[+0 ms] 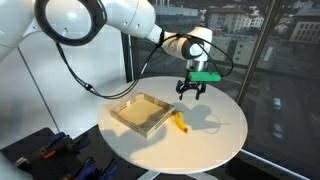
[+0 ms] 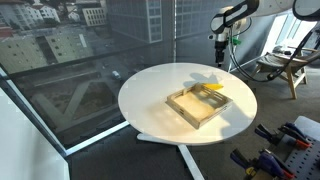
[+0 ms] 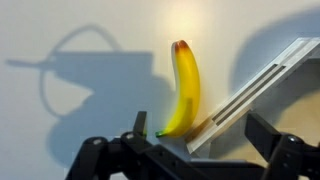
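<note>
Hovering wide-open end effector (image 1: 192, 93) over banana (image 3: 184, 85) just beside tray (image 3: 262, 82) edge, white table (image 1: 216, 136) stretching beyond.

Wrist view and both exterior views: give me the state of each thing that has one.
gripper: open, empty, hovering above the banana.
banana: unpeeled, lying flat on the table, beside the tray, not gripped.
tray: flat on the table, looks empty.

banana (image 3: 183, 88): smooth, waxy peel | tray (image 1: 141, 112): pale wood, matt | table (image 1: 215, 140): smooth matt white
</note>
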Controlling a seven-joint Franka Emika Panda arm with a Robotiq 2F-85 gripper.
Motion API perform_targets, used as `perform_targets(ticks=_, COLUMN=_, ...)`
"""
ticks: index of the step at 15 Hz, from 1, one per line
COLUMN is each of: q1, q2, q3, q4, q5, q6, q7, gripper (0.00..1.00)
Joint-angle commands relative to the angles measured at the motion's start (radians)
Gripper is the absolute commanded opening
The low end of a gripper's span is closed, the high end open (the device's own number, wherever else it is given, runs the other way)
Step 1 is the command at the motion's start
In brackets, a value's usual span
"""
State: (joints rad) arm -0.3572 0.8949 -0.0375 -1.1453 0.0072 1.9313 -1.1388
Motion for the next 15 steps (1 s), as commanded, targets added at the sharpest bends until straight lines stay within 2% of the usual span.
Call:
perform_targets(ticks=1, q1=-0.003, q2=0.008, q3=0.004, q4=0.013, q5=-0.003, q6=-0.004, q7=0.000, gripper=1.00)
perform_targets(ticks=15, q1=-0.003, q2=0.016, q3=0.005, q4=0.026, q5=-0.003, q6=-0.005, q7=0.000, gripper=1.00)
